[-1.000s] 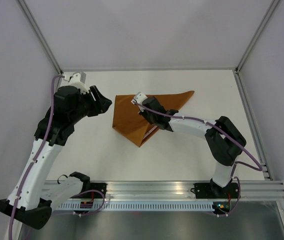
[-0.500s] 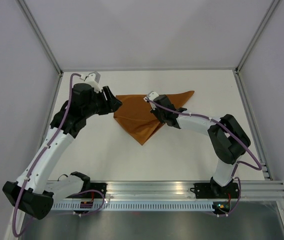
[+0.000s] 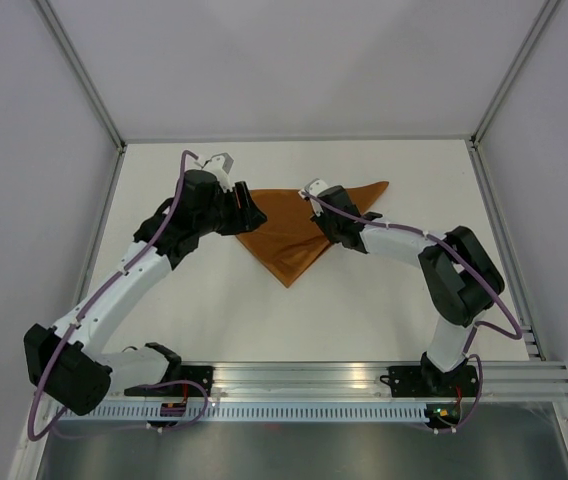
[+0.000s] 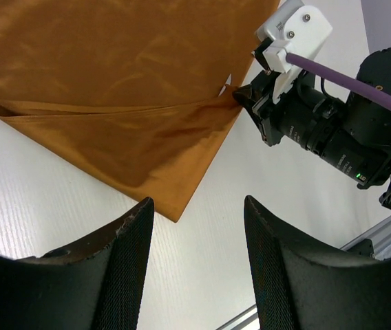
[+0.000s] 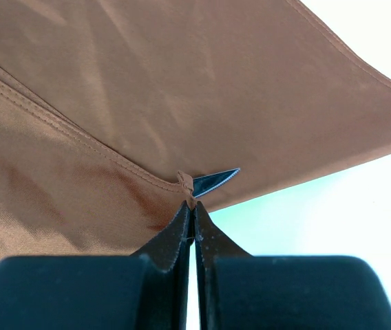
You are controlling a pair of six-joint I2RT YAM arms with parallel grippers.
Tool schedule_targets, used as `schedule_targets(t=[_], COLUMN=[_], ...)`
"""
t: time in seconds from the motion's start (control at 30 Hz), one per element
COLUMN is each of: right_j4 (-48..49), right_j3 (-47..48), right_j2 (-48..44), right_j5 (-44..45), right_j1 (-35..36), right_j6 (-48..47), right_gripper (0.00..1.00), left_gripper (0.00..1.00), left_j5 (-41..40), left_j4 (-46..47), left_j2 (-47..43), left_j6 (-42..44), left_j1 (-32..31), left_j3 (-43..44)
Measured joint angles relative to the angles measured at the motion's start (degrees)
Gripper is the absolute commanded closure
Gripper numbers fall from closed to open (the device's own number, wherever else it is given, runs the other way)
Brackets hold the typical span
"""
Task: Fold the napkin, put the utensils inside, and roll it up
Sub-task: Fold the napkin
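1. The napkin (image 3: 286,238) is found lying on the white table (image 3: 194,300), folded over itself into a roughly triangular shape, with one point directed toward the arm bases and one toward the far right.
2. A hemmed edge is seen running across the upper layer in both wrist views.
3. The right gripper (image 5: 190,207) is recorded with its jaws pressed together, a small tuck of the napkin's hem being pinched at the tips.
4. A slim, silvery pointed tip of the utensils (image 5: 216,180) is noted just beside that pinch, protruding from the cloth edge; the remainder is hidden.
5. The left gripper (image 4: 197,230) is observed with its jaws wide apart and nothing between them, held above the table near the napkin's left side.
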Motion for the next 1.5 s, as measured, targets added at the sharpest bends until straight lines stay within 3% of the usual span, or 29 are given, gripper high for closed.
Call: schedule_targets(t=[0.17,0.2,0.3,0.57,1.0,1.5], right_j4=[-0.22,-0.46,-1.99,-9.38,-21.9,-21.09], right_j3=[0.0,0.02,0.5,11.13,30.27,33.97], right_j2=[0.09,0.11,0.24,2.8,16.63,25.27], right_j5=[-1.16,-1.42,-2.75,-8.81,-26.97,-39.87], right_j1=[-1.11,-1.33,-2.14,-7.72,-30.84,-39.17], right_j6=[0.44,0.63,1.22,2.84,12.02,23.89], right_gripper=[0.64,0.53,0.39,0.35,0.38,0.37], left_gripper=[0.4,0.4,0.4,0.4,0.4,0.4], left_j5=[0.0,0.0,-0.02,0.0,0.07,0.11], left_j4=[1.49,1.73,2.58,4.42,6.62,7.76], left_j2=[2.12,2.62,3.8,5.77,5.9,6.01], left_j6=[-0.28,-0.31,-0.46,-0.72,-0.9,-0.92], left_j1=[-1.51,-1.84,-2.6,-3.34,-3.98,-3.98], left_j3=[-0.26,-0.31,-0.42,-1.42,-2.86,-4.11])
